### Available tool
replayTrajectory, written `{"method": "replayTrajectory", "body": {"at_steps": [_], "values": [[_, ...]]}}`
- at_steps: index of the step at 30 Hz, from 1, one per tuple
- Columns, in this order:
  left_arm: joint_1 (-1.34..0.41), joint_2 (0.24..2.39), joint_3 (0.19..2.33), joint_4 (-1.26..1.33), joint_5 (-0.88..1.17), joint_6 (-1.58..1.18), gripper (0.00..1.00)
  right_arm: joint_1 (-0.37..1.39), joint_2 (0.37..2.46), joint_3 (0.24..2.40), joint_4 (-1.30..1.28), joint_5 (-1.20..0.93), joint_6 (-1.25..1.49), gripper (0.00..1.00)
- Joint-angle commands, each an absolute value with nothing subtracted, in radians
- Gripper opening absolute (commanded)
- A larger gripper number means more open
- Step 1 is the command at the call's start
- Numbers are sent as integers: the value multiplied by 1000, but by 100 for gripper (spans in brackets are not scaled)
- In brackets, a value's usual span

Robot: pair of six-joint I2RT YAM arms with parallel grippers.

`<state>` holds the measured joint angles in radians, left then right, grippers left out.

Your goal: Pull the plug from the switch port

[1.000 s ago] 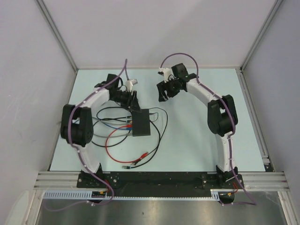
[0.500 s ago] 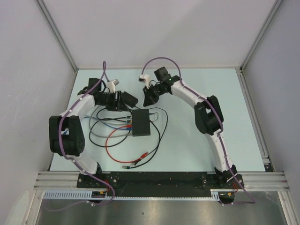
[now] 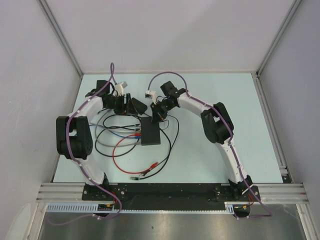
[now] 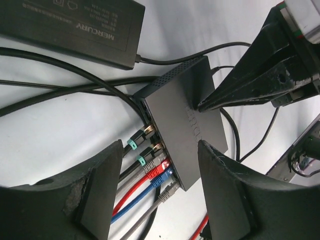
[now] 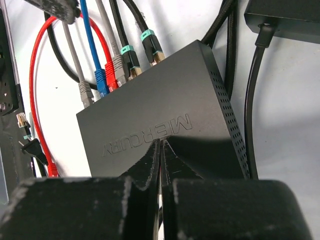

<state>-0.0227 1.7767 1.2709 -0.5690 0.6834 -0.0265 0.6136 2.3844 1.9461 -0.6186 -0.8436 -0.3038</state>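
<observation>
Black switch [image 4: 187,120]: plug row [image 4: 152,162] on edge facing left gripper [image 4: 160,147], nearer arm, jaws apart, empty. Right gripper [image 5: 161,145] closed, empty, tips seemingly pressing switch top.

One switch [image 5: 165,115] — six plugs [image 5: 111,75] seated in row; one adapter block [image 4: 75,25]; two arms [image 3: 220,125].

A pale blue-green table [image 3: 215,150] sits enclosed by plain white walls [image 3: 170,35], with aluminium posts [image 3: 60,37] at the corners. On it, toward the far side and left of centre, lies a black power adapter [image 4: 70,27] with white MERCURY lettering on its label; a thin black lead [image 4: 150,61] leaves one end. Nearer the front, a loose red-booted connector [image 3: 155,163] rests on the table. Aluminium rails [image 3: 60,192] and a white slotted duct [image 3: 70,206] run along the near edge
</observation>
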Motion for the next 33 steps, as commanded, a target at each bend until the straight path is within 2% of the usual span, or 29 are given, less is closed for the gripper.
{"method": "replayTrajectory", "body": {"at_steps": [1, 3, 5, 6, 7, 9, 10, 11, 13, 14, 15, 16, 17, 20, 22, 24, 26, 33], "values": [[-17, 1764, 1299, -560, 692, -31, 67, 626, 2389, 1937, -624, -759, -318, 0], [-17, 1767, 1301, -560, 698, -29, 67, 624, 2353, 1970, -652, -758, -346, 2], [-17, 1766, 1315, -555, 715, -23, 67, 615, 2323, 1994, -666, -755, -359, 17], [-17, 1766, 1319, -551, 741, -20, 67, 608, 2301, 1994, -666, -750, -357, 27], [-17, 1763, 1327, -549, 756, -18, 67, 601, 2261, 1988, -663, -732, -351, 50], [-23, 1767, 1335, -543, 788, -9, 67, 578, 2224, 1965, -654, -698, -334, 76], [-26, 1773, 1339, -542, 808, -6, 67, 571, 2198, 1956, -657, -680, -337, 81], [-38, 1779, 1339, -540, 816, -3, 66, 560, 2191, 1947, -661, -686, -347, 81], [-58, 1807, 1339, -537, 860, -3, 58, 528, 2181, 1921, -679, -715, -371, 77], [-67, 1818, 1339, -534, 873, -3, 48, 519, 2183, 1913, -687, -718, -377, 74], [-78, 1839, 1341, -532, 888, -5, 41, 503, 2184, 1895, -698, -721, -382, 65], [-103, 1851, 1342, -532, 912, -5, 34, 497, 2184, 1885, -698, -713, -391, 60], [-115, 1864, 1348, -535, 922, -3, 21, 492, 2184, 1878, -699, -707, -399, 57], [-166, 1943, 1400, -598, 916, 61, 0, 485, 2181, 1859, -707, -684, -457, 50], [-182, 2005, 1451, -656, 887, 67, 0, 491, 2177, 1849, -739, -658, -504, 39], [-186, 2023, 1465, -661, 835, 61, 0, 494, 2139, 1797, -668, -635, -532, 37], [-189, 2043, 1466, -657, 793, 49, 0, 502, 2105, 1702, -592, -606, -546, 38], [-193, 2088, 1442, -666, 692, 26, 0, 554, 2005, 1625, -413, -540, -609, 43]]}}
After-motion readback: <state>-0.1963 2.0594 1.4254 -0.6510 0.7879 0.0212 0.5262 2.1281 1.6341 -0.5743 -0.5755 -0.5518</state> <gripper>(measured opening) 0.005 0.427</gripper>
